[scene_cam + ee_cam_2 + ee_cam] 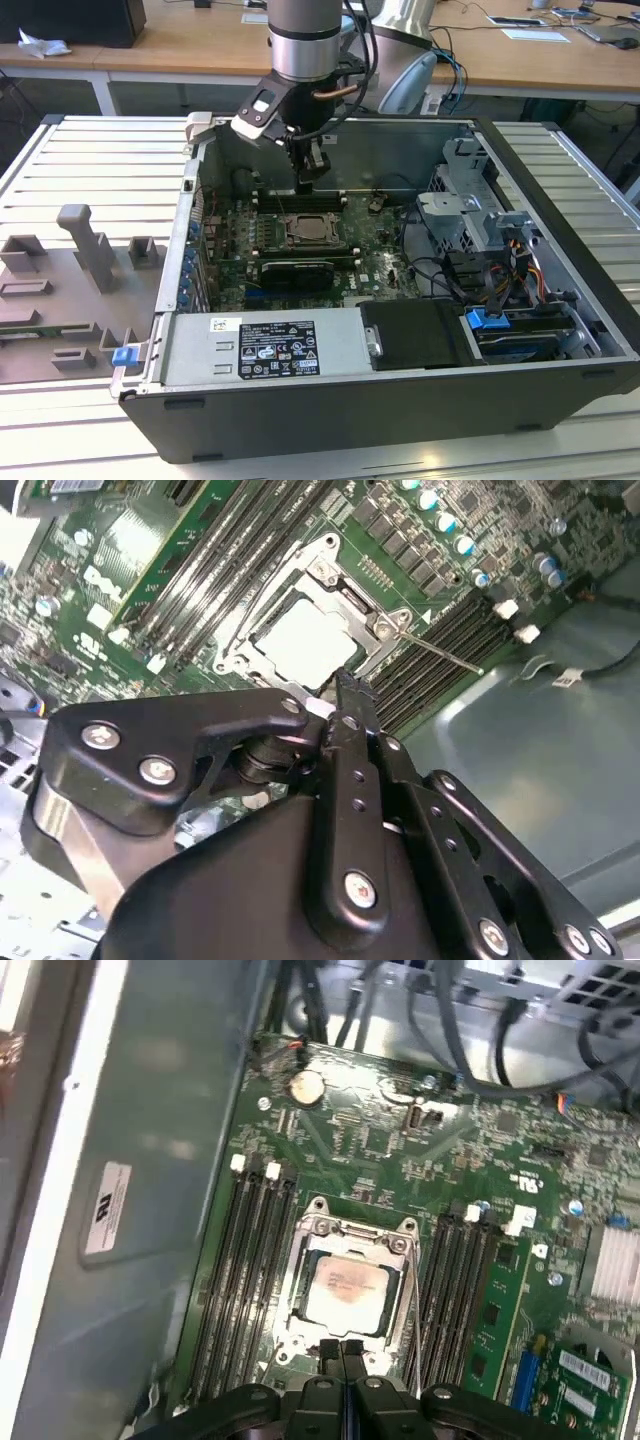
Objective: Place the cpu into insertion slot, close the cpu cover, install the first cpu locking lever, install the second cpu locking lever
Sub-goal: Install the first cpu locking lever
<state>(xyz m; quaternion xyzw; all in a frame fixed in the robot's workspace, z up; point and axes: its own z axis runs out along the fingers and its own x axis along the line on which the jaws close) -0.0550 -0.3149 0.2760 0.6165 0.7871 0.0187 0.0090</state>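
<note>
The cpu (345,1285) lies in its socket on the green motherboard, its pale metal face up; it also shows in the second wrist view (305,645). The cpu cover (360,1232), a silver frame (266,606), lies flat around it. One thin locking lever (440,648) sticks out from a socket corner over the memory slots. My gripper (310,182) hangs just above the socket's edge inside the case. Its black fingertips (342,1350) are pressed together, shut on nothing, and their tip (345,685) sits over the rim of the socket.
The open black computer case (560,220) walls me in. Memory slots (245,1260) flank the socket on both sides. A black card (295,270) lies just in front of the socket, a drive cage with cables (470,215) on the exterior view's right. Grey fixtures (90,250) stand outside the case.
</note>
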